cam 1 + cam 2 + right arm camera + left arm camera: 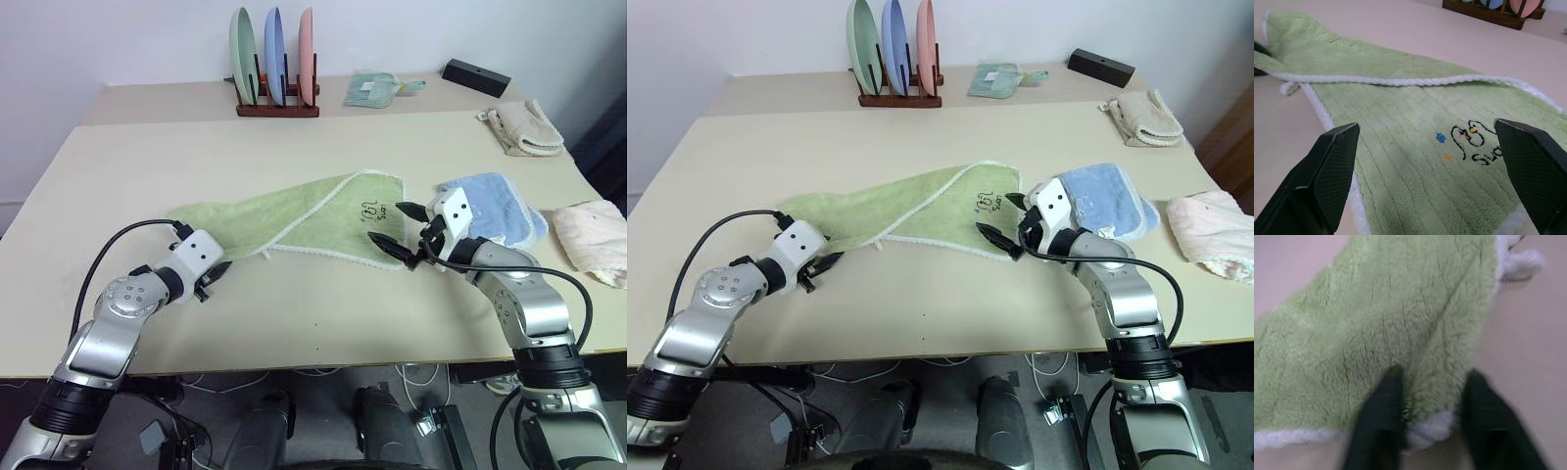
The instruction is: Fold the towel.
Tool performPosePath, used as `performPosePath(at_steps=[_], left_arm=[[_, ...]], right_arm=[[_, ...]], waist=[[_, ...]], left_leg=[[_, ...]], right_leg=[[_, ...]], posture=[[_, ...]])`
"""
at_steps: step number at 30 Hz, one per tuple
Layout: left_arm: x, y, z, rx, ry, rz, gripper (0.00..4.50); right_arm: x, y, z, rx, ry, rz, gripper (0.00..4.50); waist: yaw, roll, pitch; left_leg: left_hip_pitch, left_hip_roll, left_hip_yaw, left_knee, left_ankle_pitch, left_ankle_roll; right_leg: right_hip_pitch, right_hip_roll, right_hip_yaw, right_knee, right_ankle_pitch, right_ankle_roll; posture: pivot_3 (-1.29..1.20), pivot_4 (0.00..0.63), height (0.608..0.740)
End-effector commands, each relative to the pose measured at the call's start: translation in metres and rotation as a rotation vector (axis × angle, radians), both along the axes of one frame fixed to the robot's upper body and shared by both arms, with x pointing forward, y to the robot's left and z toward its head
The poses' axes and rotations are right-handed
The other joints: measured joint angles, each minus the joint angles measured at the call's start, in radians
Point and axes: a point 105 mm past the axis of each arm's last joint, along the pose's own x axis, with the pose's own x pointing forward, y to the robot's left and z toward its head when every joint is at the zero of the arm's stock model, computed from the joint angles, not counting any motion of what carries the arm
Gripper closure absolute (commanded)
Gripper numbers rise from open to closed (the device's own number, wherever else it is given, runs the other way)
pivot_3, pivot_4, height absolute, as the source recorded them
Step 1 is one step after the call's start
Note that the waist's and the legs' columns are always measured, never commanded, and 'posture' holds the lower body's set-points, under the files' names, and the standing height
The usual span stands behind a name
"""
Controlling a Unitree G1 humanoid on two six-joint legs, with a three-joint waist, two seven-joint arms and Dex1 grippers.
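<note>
The light green towel (pixel 313 217) lies partly folded over itself in the middle of the table, white edging showing and its dark logo (pixel 370 209) near the right corner. My left gripper (pixel 214 276) is at the towel's near left corner; in the left wrist view its black fingers (pixel 1378 426) are closing on a bunched bit of the white-edged hem (pixel 1432 423). My right gripper (pixel 397 227) is open just over the towel's right end, one finger on each side of the logo (pixel 1474 142), with nothing held.
A light blue towel (pixel 495 211) lies just right of the right gripper, a pale pink one (pixel 593 240) at the right edge, a cream one (pixel 524 127) farther back. A rack of three plates (pixel 277 69), a small green cloth (pixel 372 88) and a black box (pixel 475 76) stand on the table behind.
</note>
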Motion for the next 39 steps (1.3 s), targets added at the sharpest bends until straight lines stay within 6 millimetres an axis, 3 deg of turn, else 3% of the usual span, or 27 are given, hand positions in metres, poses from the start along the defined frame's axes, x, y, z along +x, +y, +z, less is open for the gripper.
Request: performPosePath(at_steps=[1,7,10,17,21,27,32,37,39], left_arm=[[0.001,0.002,0.015,0.008,-0.073,-0.019,4.43],[-0.019,0.015,0.029,-0.037,-0.111,-0.002,4.43],[-0.042,0.038,0.035,-0.055,-0.111,0.043,4.43],[-0.058,0.080,0.030,-0.013,-0.096,0.180,4.43],[-0.062,0.083,0.030,-0.011,-0.089,0.198,4.43],[-0.062,0.072,0.033,-0.010,-0.084,0.188,4.43],[-0.064,0.069,0.031,-0.015,-0.069,0.183,4.43],[-0.066,0.068,0.028,-0.017,-0.056,0.184,4.43],[-0.069,0.070,0.024,-0.015,-0.048,0.188,4.50]], right_arm=[[-0.004,0.006,0.014,-0.012,-0.072,0.023,0.00],[0.008,-0.004,0.009,-0.211,-0.129,-0.008,0.00],[0.028,-0.010,0.010,-0.387,-0.214,-0.038,0.00],[0.062,-0.007,0.015,-0.490,-0.286,-0.049,0.00],[0.072,-0.003,0.014,-0.582,-0.339,-0.014,0.00],[0.084,0.007,0.013,-0.821,-0.496,0.071,0.00],[0.088,0.025,0.020,-0.956,-0.659,0.150,0.00],[0.091,0.036,0.014,-1.068,-0.711,0.232,0.00],[0.096,0.035,0.016,-1.104,-0.722,0.216,0.53]], waist=[[0.001,0.000,0.000],[-0.002,0.000,0.000],[-0.010,0.000,0.000],[-0.001,-0.001,0.000],[-0.002,-0.001,0.000],[-0.009,-0.001,0.000],[-0.017,-0.001,0.000],[-0.031,-0.001,0.000],[-0.032,-0.001,0.000]], left_leg=[[0.000,0.000,0.000,0.000,0.000,0.000],[0.000,0.000,0.001,-0.001,0.000,0.000],[0.000,0.001,0.004,-0.001,0.000,0.000],[0.000,0.003,0.009,-0.003,0.000,0.000],[0.000,0.003,0.011,-0.003,0.000,0.000],[0.000,0.006,0.014,-0.004,0.000,0.000],[0.001,0.009,0.017,-0.005,0.000,0.000],[0.001,0.011,0.017,-0.006,0.000,-0.001],[0.001,0.011,0.017,-0.007,0.000,-0.001]], right_leg=[[0.000,0.000,0.000,0.000,0.000,0.000],[-0.001,0.000,0.001,0.000,0.000,0.000],[-0.003,0.000,0.004,0.001,0.000,0.000],[-0.006,0.002,0.009,0.001,0.001,-0.001],[-0.006,0.002,0.010,0.000,0.001,-0.001],[-0.008,0.005,0.014,0.000,0.002,-0.002],[-0.010,0.009,0.018,0.000,0.003,-0.004],[-0.011,0.012,0.019,0.000,0.004,-0.005],[-0.011,0.012,0.019,0.000,0.004,-0.005]], posture=[[0.00,0.150,0.740],[0.00,0.150,0.740],[0.00,0.150,0.740],[0.00,0.150,0.740],[0.00,0.150,0.740],[0.00,0.150,0.740],[0.00,0.150,0.740],[0.00,0.150,0.740],[0.00,0.150,0.740]])
